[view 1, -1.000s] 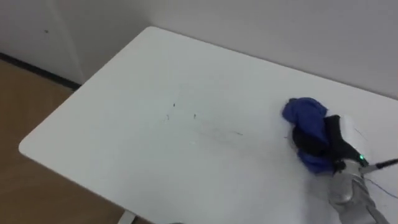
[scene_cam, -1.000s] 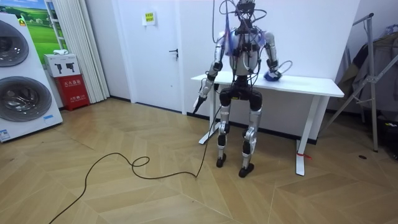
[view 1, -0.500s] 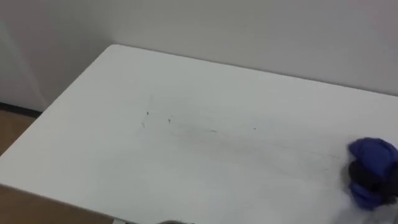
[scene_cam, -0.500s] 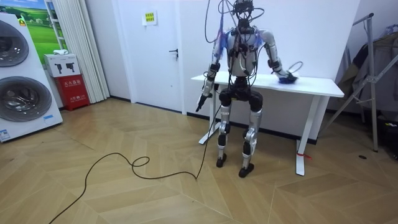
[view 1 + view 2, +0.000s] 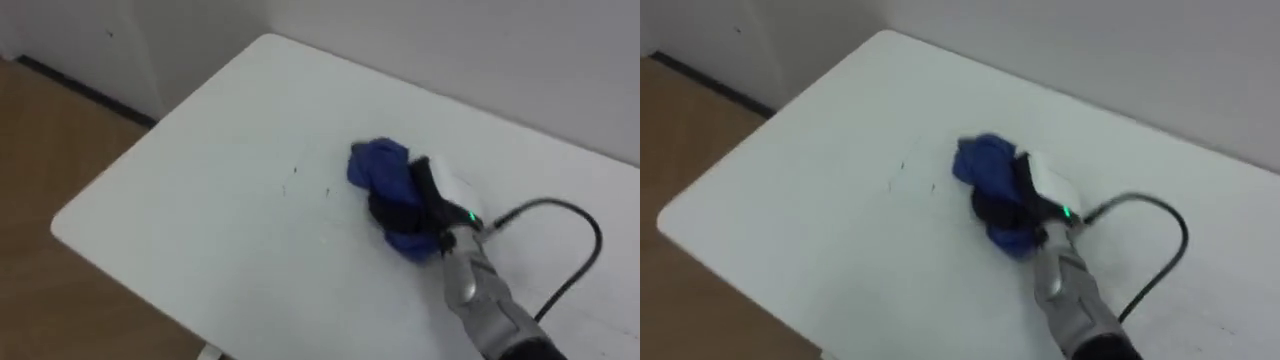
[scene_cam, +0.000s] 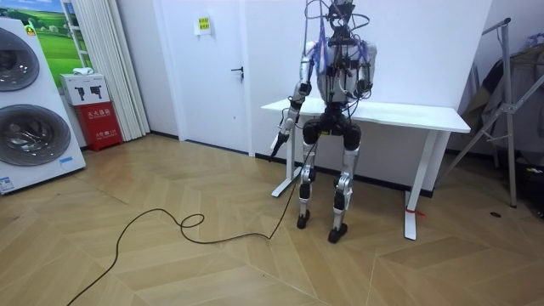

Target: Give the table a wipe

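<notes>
While the robot stands at the near long edge of the white table (image 5: 190, 215), facing the wall, its right arm reaches in from the lower right. The right hand (image 5: 428, 205) sits on top of a bunched blue cloth (image 5: 374, 164), its dark fingers curled down into the folds and gripping them. The cloth rests on the tabletop, toward the table's left end, and bulges out past the fingertips toward the far-left corner. A few small dark specks (image 5: 295, 170) mark the surface just left of the cloth, not touching it.

The left hand (image 6: 277, 141) hangs at the robot's side in the room view, below tabletop level, beside the table end at the room view's left. It is too small to tell whether its fingers are curled or straight.

A wood floor (image 5: 40, 130) lies past the table's left edge. Washing machines (image 6: 25, 110) and a red box (image 6: 100, 123) stand well off at the room view's left, with a white door (image 6: 212, 68) behind.
</notes>
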